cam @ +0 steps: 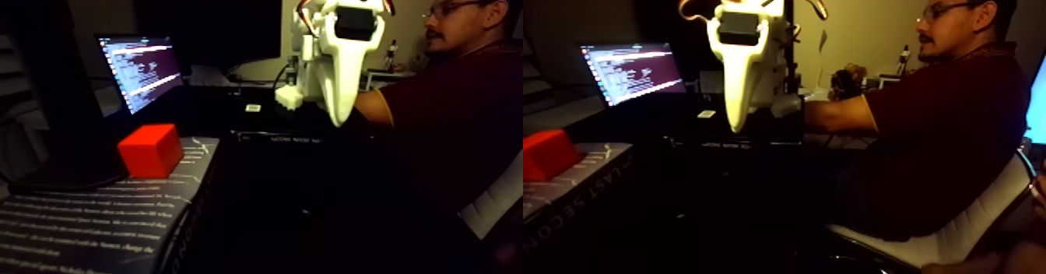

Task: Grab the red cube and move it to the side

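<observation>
The red cube sits on a book at the left of the fixed view. The gripper hangs well apart from it, carrying nothing; whether it is spread or closed I cannot tell. This fits either a cube awaiting pickup or one already moved aside.

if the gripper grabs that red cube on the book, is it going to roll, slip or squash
The small red cube has flat faces and sharp edges, so it should sit still or slide when nudged, not roll. It looks rigid and evenly shaped, probably plastic or foam and light, so squashing seems unlikely. It rests near the edge of the dark printed book, so a sideways push might tip it off.
</observation>
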